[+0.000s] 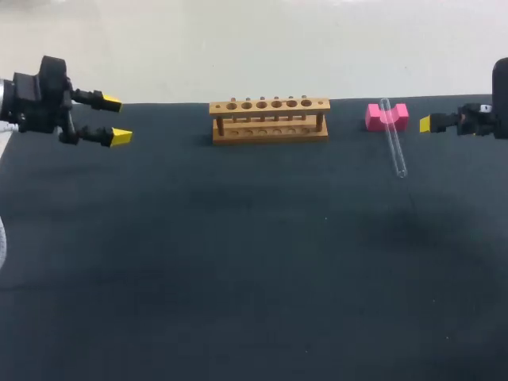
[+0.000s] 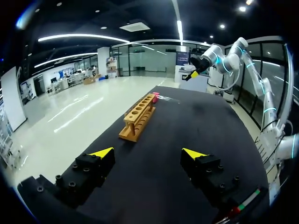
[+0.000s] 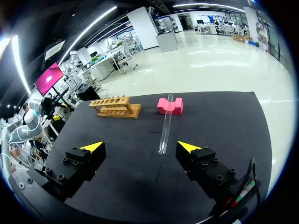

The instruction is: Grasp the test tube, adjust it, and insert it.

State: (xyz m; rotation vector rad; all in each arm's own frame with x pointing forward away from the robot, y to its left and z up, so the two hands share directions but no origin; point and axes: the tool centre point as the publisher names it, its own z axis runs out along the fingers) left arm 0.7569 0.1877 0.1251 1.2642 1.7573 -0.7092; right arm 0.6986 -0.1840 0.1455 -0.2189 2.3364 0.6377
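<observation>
A clear glass test tube lies slanted, its far end resting in the notch of a pink block at the back right. A wooden rack with a row of holes stands at the back middle. My right gripper hovers open just right of the pink block. In the right wrist view the test tube lies ahead of the right gripper, between the lines of its fingers, with the pink block and rack beyond. My left gripper is open at the far left, well away from the rack.
The black table top stretches from the rack toward the near edge. Its far edge runs just behind the rack and pink block. From the left wrist view, my right arm's gripper shows high beyond the pink block.
</observation>
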